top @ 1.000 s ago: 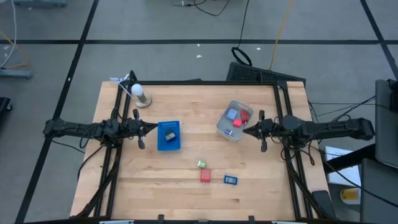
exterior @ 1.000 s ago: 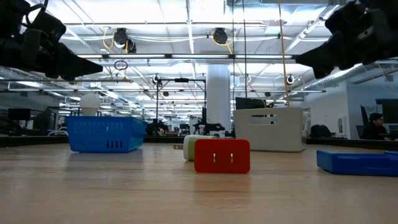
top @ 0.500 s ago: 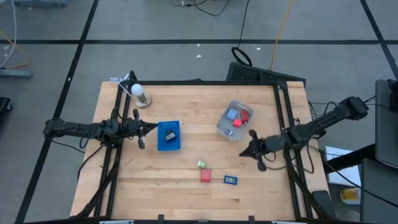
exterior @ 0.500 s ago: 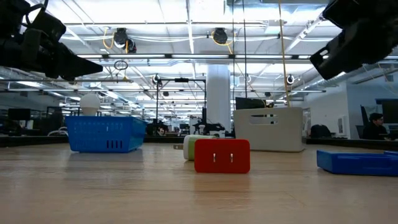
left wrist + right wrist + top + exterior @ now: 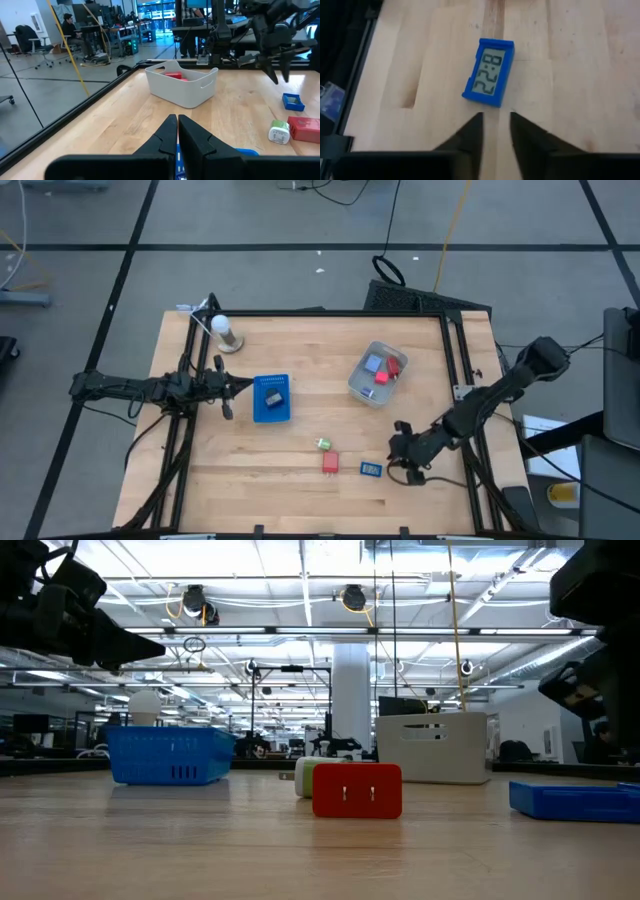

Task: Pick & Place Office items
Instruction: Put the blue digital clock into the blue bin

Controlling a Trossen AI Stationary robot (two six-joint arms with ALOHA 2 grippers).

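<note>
Right gripper (image 5: 398,448) hung near the table's (image 5: 240,490) front-right corner, fingers (image 5: 470,132) slightly parted, holding nothing, just short of the blue clock (image 5: 488,73), a flat plastic block with a grey display. Bare wood lay around the clock. Red block (image 5: 330,463) and green-white plug (image 5: 324,444) sat beside it toward the front edge's middle. Left gripper (image 5: 243,386) waited shut at the left edge beside the blue basket (image 5: 270,406). The grey tub (image 5: 360,386) held red and blue pieces.
</note>
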